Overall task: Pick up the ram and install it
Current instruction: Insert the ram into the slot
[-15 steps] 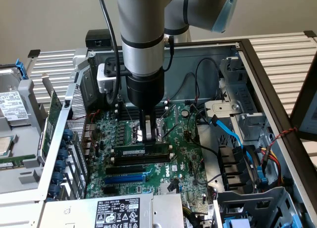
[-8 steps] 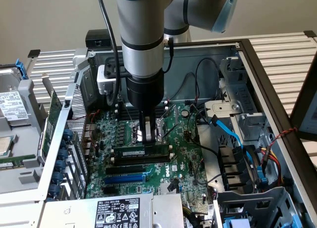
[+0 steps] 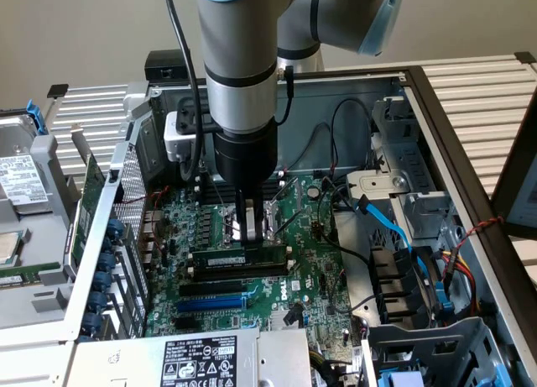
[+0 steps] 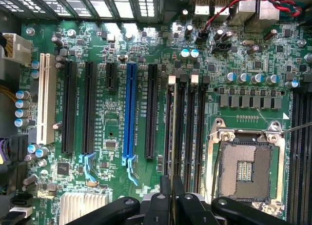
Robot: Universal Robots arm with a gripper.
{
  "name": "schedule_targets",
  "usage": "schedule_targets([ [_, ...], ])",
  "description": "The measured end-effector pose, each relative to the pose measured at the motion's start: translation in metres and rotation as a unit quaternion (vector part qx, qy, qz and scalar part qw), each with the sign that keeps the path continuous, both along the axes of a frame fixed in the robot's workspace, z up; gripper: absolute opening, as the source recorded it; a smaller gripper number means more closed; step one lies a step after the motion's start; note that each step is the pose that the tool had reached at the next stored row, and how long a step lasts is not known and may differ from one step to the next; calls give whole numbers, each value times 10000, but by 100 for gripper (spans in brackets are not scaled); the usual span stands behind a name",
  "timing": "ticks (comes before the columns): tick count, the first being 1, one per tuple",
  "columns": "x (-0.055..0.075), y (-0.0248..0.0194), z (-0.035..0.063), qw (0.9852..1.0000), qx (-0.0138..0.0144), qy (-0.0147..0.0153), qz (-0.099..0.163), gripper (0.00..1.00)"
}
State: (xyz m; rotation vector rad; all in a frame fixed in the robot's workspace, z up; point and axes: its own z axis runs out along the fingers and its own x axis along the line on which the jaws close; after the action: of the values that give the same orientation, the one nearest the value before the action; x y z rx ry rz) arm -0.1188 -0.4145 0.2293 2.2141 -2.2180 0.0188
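Note:
The ram (image 3: 252,257) is a long thin green stick with a white label. It stands on edge along a black memory slot on the green motherboard (image 3: 310,269), just in front of the CPU socket (image 3: 267,215). My gripper (image 3: 243,236) comes straight down onto its top edge, fingers shut on the ram near its middle. In the wrist view the ram (image 4: 172,127) shows edge-on, running along the black slots beside the socket (image 4: 246,166). The black fingertips (image 4: 165,193) of the gripper (image 4: 171,191) pinch it near its middle.
A long blue slot (image 3: 210,304) (image 4: 130,112) and more black slots lie next to the ram. A green expansion card (image 3: 88,206) stands upright at the exterior view's left. Blue and black cables (image 3: 394,227) and drive bays crowd the right. The power supply (image 3: 197,362) sits in front.

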Motion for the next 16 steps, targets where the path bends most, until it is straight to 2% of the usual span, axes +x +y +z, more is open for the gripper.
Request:
schedule_targets([
  [8,-11,-8,-2,10000,1,-17,-16,13],
  [16,-20,-15,-9,10000,4,-47,-17,13],
])
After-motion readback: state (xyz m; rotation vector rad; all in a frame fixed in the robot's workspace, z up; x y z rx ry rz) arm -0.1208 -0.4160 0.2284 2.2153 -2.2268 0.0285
